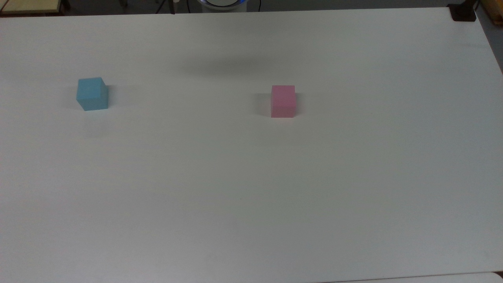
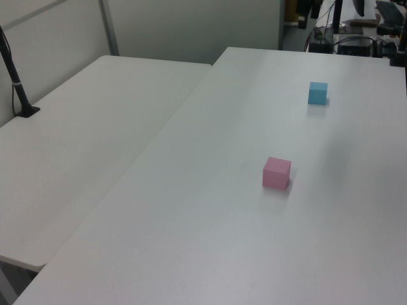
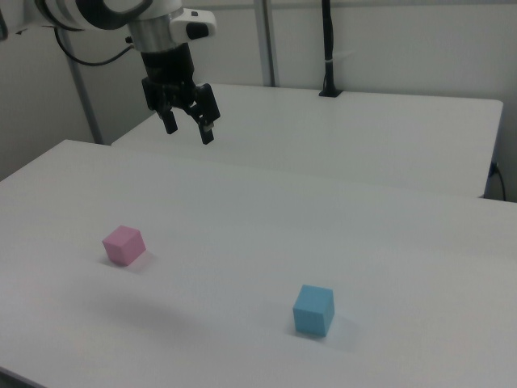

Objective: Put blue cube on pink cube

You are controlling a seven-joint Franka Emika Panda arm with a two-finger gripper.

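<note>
The blue cube (image 3: 313, 309) sits flat on the white table (image 3: 242, 218), far below the gripper (image 3: 187, 131) and off toward the right view's right and front. The pink cube (image 3: 123, 245) also sits on the table, below the gripper too, a bit to the right view's left, and well apart from the blue one. Nothing touches either cube. The gripper hangs high in the air on the arm (image 3: 105, 12), its two black fingers spread apart with nothing between them. No step of the task is done yet. A few things could go wrong from here. The gripper has a long way to come down, so it could miss and bump the blue cube sideways. The blue cube sits turned a little, so the fingers might squeeze its corners and it could twist or slip out. Later, if the blue cube lands off the middle of the pink one, it could tip and fall off.
</note>
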